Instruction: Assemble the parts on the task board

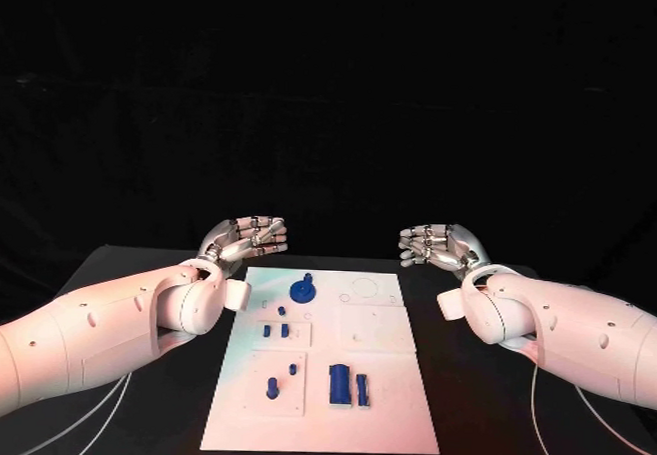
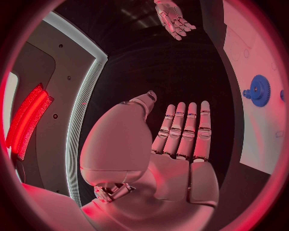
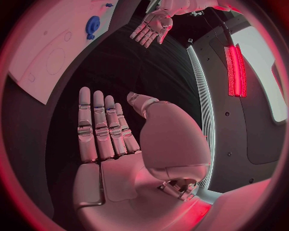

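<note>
The left robot hand (image 1: 246, 239) hangs above the bench just past the far left corner of the task board (image 1: 394, 410), palm turned inward, with nothing in it. In the left wrist view its fingers (image 2: 183, 130) lie straight, side by side, and the thumb stands off to one side; the palm is bare. The right robot hand (image 1: 441, 247) mirrors it past the far right corner of the board, also holding nothing. Its own wrist view shows the fingers (image 3: 99, 122) stretched out flat and the thumb set apart from them. The two hands face each other across a dark gap and touch neither the board nor any part.

Between and nearer than the hands, the white task board lies flat on the black bench (image 1: 147, 271), its long side running away from the robot. At its far end, left of middle, a blue gear (image 1: 305, 288) stands on the board; the same gear appears at the board's edge in both wrist views. Nearer along the left side sit two small blue pegs (image 1: 275, 331) close together. In the near half a small blue piece (image 1: 273, 388) stands at the left, and just right of it a larger blue block (image 1: 339, 385) lies beside a slimmer blue bar (image 1: 362, 389), the two almost touching.
</note>
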